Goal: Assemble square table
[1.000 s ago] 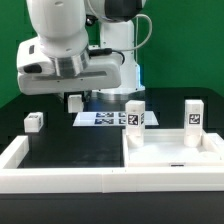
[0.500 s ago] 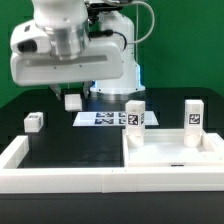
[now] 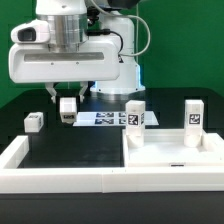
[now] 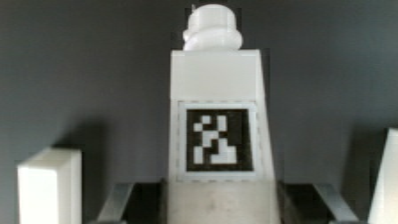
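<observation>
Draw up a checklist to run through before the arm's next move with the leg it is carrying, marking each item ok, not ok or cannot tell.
1. Held leg clamped between the fingers: ok.
2. Screw tip of the held leg unobstructed: ok.
3. Two legs standing upright on the tabletop: ok.
4. Open corner hole on the tabletop for the held leg: cannot tell.
5. Loose leg lying apart from the fingers, on the exterior view's left: ok.
</observation>
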`<state>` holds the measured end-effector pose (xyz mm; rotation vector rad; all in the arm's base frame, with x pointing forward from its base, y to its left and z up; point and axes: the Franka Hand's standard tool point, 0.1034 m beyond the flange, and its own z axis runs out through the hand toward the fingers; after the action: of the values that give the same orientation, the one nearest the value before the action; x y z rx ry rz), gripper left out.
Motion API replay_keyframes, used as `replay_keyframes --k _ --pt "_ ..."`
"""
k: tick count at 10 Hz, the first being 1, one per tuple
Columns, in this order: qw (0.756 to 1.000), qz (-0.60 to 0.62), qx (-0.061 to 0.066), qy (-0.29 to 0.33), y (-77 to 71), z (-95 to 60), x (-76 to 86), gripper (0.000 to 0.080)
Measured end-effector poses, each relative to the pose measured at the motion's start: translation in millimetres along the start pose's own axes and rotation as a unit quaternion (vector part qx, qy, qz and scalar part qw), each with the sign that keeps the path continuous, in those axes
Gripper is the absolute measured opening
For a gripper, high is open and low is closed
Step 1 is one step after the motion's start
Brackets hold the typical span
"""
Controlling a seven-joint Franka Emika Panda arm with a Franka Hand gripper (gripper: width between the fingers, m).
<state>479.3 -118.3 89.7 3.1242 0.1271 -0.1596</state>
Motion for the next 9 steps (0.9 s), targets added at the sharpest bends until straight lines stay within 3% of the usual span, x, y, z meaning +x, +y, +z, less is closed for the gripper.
replay_keyframes --k 3,7,9 --pt "1.0 -0.011 0.0 0.008 -8.6 -11.6 21.0 0.0291" --pt "1.0 -0.012 0.0 0.01 -9.5 -9.8 21.1 0.0291" --pt "1.0 -0.017 0.005 0.01 -21.5 -17.3 33.2 0.0291"
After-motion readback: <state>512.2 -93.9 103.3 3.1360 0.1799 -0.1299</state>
